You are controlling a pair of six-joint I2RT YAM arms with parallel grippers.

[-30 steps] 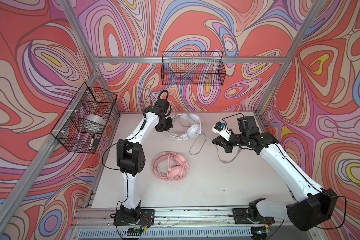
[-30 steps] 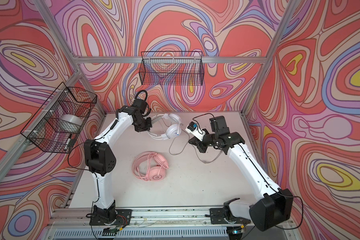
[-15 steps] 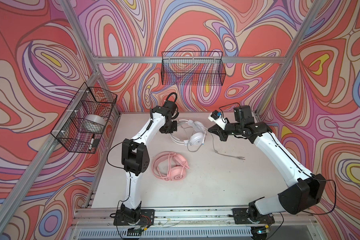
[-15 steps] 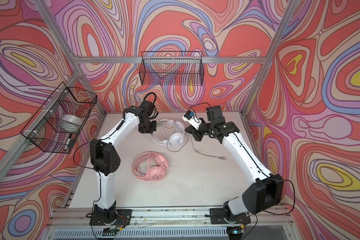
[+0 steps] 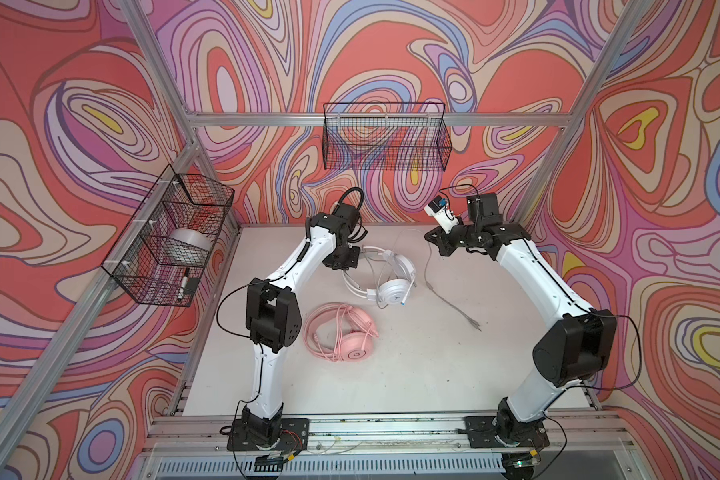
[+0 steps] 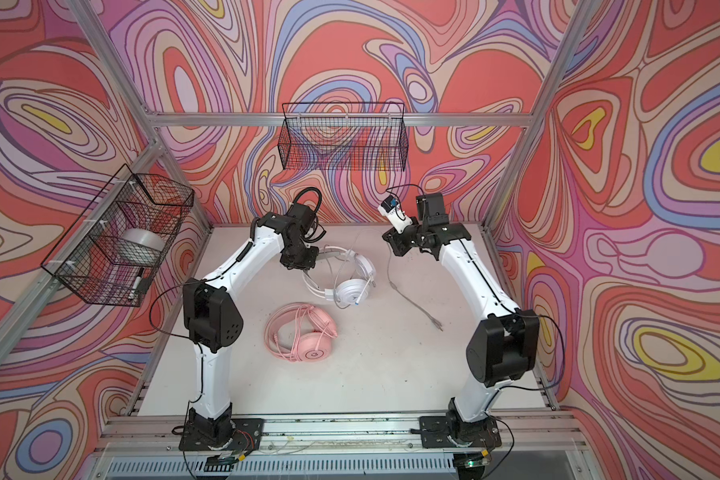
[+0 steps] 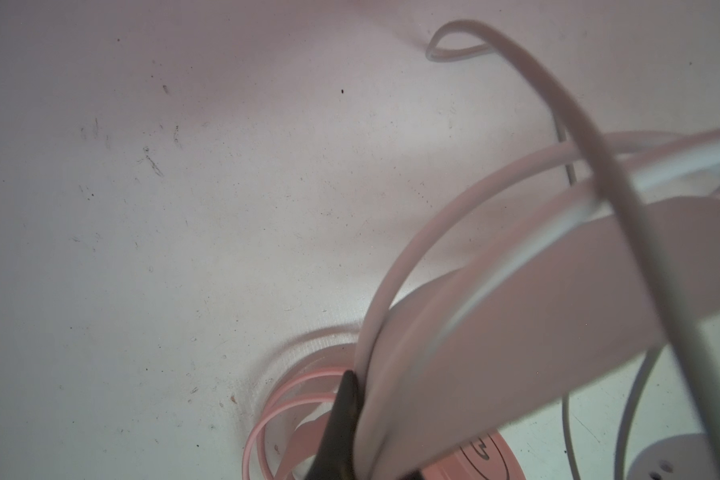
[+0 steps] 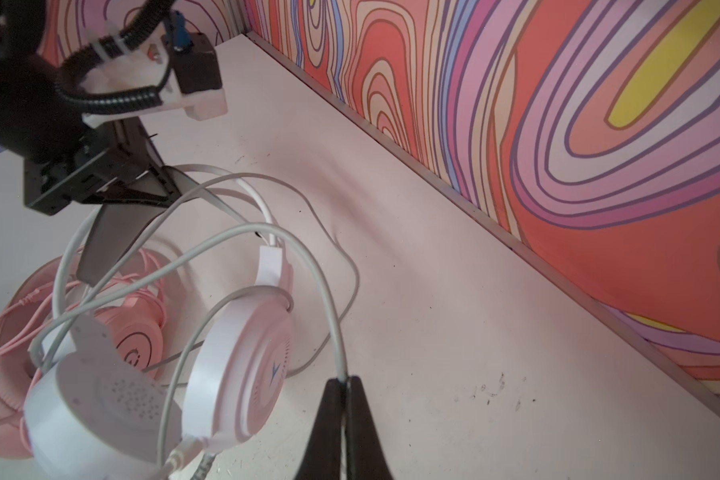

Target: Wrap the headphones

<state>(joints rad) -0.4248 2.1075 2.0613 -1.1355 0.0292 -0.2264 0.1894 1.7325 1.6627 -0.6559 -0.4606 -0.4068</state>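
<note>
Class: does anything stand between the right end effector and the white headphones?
Nothing visible does. The right end effector pinches the grey cable, which runs freely to the white headphones; the pink headphones lie aside, nearer the arm bases.

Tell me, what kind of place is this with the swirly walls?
Probably a robot test booth: two white robot arms bolted to a metal rail, swirly printed walls on a metal frame, and wire baskets hung up.

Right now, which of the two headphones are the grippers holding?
The white headphones: the left gripper is shut on their headband, the right gripper on their grey cable. The pink headphones lie free.
</note>
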